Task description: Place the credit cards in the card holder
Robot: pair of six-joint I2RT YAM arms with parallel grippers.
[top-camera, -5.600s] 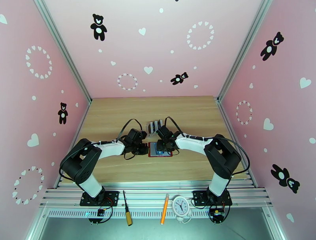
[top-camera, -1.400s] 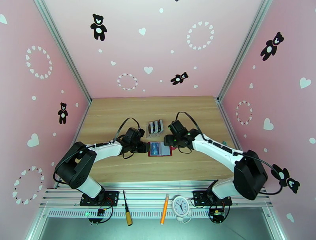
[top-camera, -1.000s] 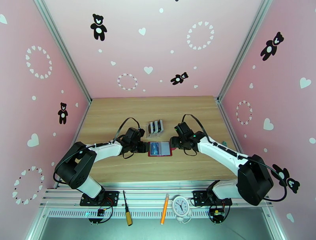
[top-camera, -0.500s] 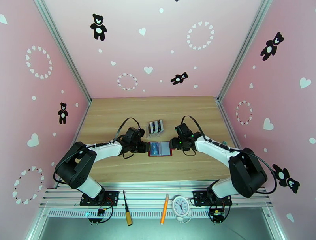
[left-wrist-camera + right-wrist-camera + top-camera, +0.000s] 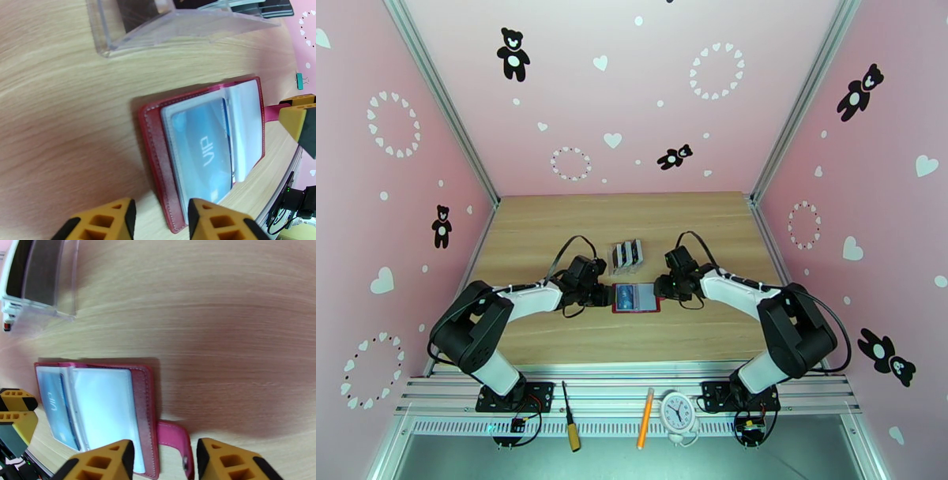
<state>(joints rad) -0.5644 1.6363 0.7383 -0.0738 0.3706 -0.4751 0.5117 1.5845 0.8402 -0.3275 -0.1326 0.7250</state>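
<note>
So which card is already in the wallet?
The teal-blue VIP card, flat in a pocket of the red wallet; the other cards stand in the clear rack.

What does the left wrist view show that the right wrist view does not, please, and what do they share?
Left wrist view: a small teal binder clip at the picture's right edge. Right wrist view: the small snap stud on the pink tab, which lies between the open fingers of the right end effector. Both: the open dark red leather-like wallet, a teal-blue plastic card in its clear pocket, and the clear slotted plastic rack.
</note>
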